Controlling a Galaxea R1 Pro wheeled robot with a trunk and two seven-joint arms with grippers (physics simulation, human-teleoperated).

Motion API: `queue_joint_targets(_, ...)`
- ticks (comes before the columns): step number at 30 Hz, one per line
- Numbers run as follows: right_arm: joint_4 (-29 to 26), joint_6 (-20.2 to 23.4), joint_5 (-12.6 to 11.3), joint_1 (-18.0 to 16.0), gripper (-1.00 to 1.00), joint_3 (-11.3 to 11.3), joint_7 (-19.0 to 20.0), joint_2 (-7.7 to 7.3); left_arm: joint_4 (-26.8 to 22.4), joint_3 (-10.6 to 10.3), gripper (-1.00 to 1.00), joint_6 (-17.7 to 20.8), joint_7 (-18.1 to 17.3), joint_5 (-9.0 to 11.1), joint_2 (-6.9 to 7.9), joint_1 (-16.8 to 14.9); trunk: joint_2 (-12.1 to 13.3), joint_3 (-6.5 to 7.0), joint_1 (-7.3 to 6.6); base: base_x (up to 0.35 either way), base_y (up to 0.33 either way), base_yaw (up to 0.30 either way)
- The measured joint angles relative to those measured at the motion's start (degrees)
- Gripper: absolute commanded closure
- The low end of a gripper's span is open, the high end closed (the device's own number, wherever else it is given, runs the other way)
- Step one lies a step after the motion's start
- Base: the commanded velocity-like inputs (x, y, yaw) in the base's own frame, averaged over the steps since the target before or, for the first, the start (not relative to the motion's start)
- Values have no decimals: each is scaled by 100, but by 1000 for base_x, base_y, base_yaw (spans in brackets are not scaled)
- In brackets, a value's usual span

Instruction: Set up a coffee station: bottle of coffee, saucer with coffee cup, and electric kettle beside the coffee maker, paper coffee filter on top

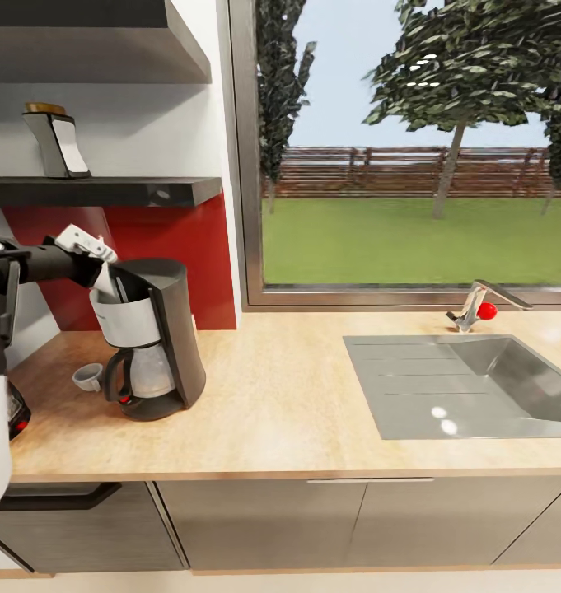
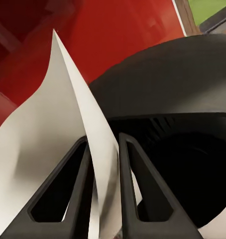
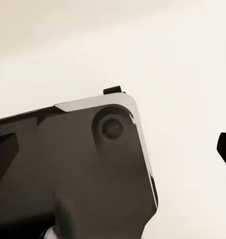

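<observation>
While the left gripper [image 2: 104, 149] pinches the paper coffee filter [image 2: 58, 149] over the coffee maker [image 1: 152, 338], no writing reads.

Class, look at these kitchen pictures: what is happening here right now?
The robot's left gripper pinches the paper coffee filter and holds it right at the top of the coffee maker on the kitchen countertop. The coffee cup sits beside the machine. The bottle of coffee stands on the kitchen shelf, not yet moved.
</observation>
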Motion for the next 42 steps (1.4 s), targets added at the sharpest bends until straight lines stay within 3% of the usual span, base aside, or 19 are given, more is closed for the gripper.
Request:
queue_joint_targets(8, 10, -6, 4, 0, -100, 0, 0, -154, -209, 34, 100, 36, -125, 12, 159, -14, 0, 0, 0, 0, 0, 0)
queue_joint_targets(17, 10, 8, -5, 0, -100, 1, 6, -174, -350, 43, 100, 44, -371, -5, 374, -29, 0, 0, 0, 0, 0, 0)
queue_joint_targets(22, 10, 7, -6, 0, -100, 1, 8, -174, -373, 44, 100, 48, -515, -8, 409, -39, 0, 2, 0, 0, 0, -60)
queue_joint_targets(23, 9, 6, -6, 1, -100, 1, 10, -175, -374, 44, 100, 48, -747, -4, 452, -36, 0, 4, 0, 0, 0, -208)
queue_joint_targets(25, 9, 6, -7, 1, -100, 1, 10, -175, -374, 38, 100, 53, -768, -1, 530, -33, 0, 11, 0, 0, 0, -209)
queue_joint_targets(42, 4, 10, -7, 0, -100, 2, 9, -175, -393, 44, 100, 46, -870, 0, 562, -26, 1, 29, 1, -107, 81, -36)
